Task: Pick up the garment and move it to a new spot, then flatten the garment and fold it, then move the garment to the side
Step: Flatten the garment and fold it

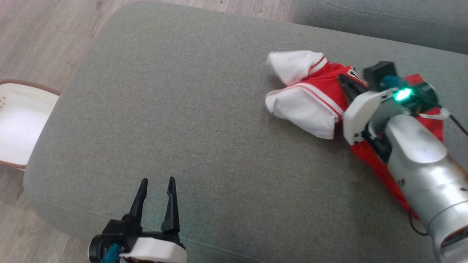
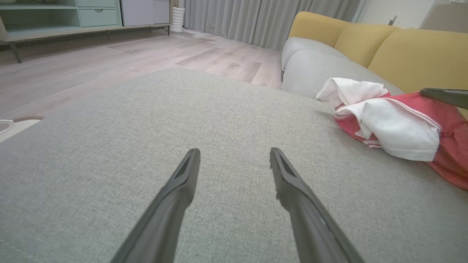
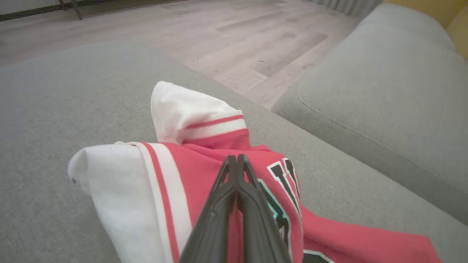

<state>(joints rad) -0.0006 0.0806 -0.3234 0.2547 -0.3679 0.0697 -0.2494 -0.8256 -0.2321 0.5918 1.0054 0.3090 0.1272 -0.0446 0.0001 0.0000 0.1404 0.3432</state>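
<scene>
Red jersey fabric with white sleeves and striped trim, the garment (image 1: pixel 314 106) (image 2: pixel 398 128) (image 3: pixel 204 171), lies crumpled on the right part of the grey woven sofa cushion (image 1: pixel 204 120). The silver right forearm (image 1: pixel 420 153) covers much of its red body in the head view. The right gripper (image 1: pixel 342 77) (image 3: pixel 237 157) is clenched, its fingers pressed together over the chest. Whether any cloth is pinched between them cannot be made out, and they hide part of the black-and-white lettering. The left gripper (image 1: pixel 158 180) (image 2: pixel 234 151) is released, its fingers spread over bare cushion well apart from the garment. A white perforated basket (image 1: pixel 22 95) with a brown rim is cut off at the frame's left edge. Around the sofa are pale wood flooring (image 2: pixel 109 58), yellow back cushions (image 2: pixel 402 47), grey curtains (image 2: pixel 256 18) and a pale green cabinet (image 2: pixel 73 14).
</scene>
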